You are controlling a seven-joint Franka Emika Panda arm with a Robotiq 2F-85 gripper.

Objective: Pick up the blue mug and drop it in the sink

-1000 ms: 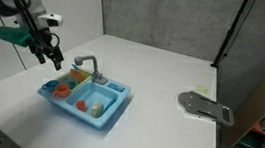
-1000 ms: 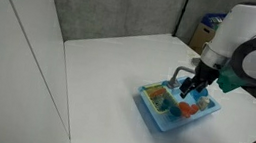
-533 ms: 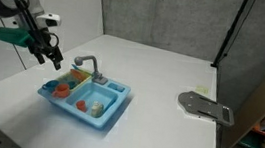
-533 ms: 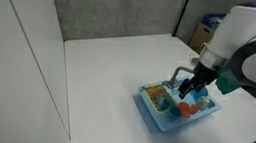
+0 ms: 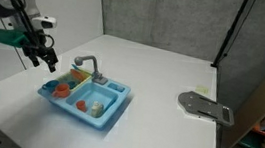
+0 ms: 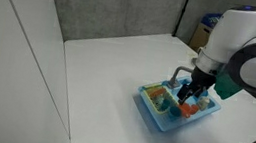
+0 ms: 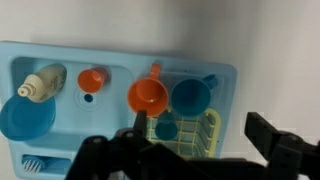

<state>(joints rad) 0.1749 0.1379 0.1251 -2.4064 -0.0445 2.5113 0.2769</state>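
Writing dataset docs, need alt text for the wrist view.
Top-down on a light-blue toy sink: a blue mug sits beside an orange cup by a yellow rack, with a bottle at left. The open end effector shows dark and blurred along the bottom edge.

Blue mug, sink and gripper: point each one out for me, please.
blue mug (image 7: pixel 190 97): wrist view, on its hollow inside.
sink (image 7: pixel 120 55): wrist view, on the bare rim strip near the picture's top.
gripper (image 5: pixel 48 62): in an exterior view, midway between its open fingertips.
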